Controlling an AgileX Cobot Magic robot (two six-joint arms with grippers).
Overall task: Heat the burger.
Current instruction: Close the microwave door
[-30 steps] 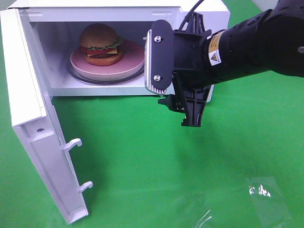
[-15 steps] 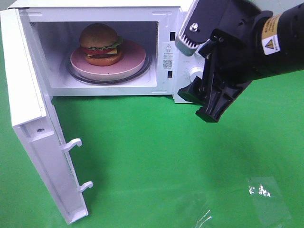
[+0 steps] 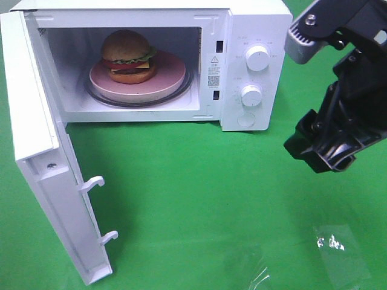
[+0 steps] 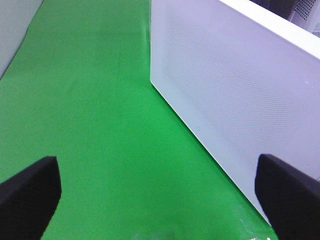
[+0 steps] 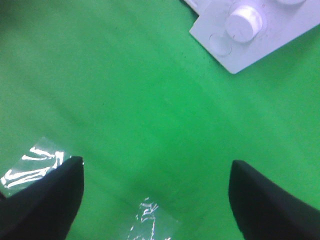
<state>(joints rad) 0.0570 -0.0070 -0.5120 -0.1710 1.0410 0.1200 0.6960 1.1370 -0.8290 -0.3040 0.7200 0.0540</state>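
Observation:
The burger [image 3: 127, 55] sits on a pink plate [image 3: 166, 78] on the glass turntable inside the open white microwave [image 3: 254, 18]. To the right of the microwave, my right gripper [image 3: 326, 158] hangs above the green cloth, open and empty. In the right wrist view the right gripper [image 5: 155, 192] spans cloth and clear plastic scraps, with the lower knob [image 5: 243, 22] at the edge. My left gripper [image 4: 157, 187] is open and empty beside the outer face of the microwave door [image 4: 235, 95]. It does not show in the exterior high view.
The microwave door [image 3: 42, 163] stands swung wide open at the left, with two latch hooks [image 3: 94, 181] sticking out. Two knobs [image 3: 258, 58] sit on the control panel. Clear plastic scraps [image 3: 335, 244] lie on the green cloth at the front right.
My right arm has drawn back from the microwave opening to the right, uncovering the control panel. The burger, plate and door have not moved.

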